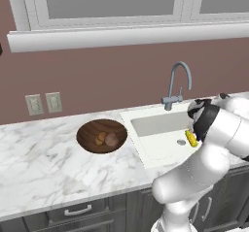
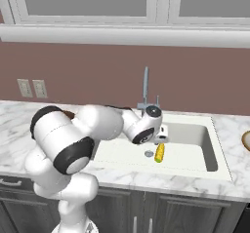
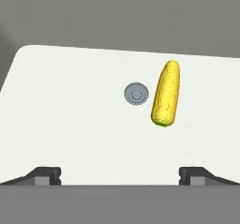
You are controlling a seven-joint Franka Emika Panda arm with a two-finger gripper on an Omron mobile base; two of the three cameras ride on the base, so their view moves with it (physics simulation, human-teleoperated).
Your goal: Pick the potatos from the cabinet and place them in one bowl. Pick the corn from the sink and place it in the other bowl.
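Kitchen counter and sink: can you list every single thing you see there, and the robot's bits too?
corn: one, yellow with a green end, lying on the sink floor beside the drain
drain: one, grey, round, in the sink floor
sink: one, white, set into the counter
faucet: one, grey, curved, behind the sink
dark wooden bowl: one, dark brown, on the counter left of the sink
potatoes: two, brown, inside the dark wooden bowl
wall outlets: two, pale, on the wall
counter: one, white marble
hand: one, dark fingertips, open, above the sink floor
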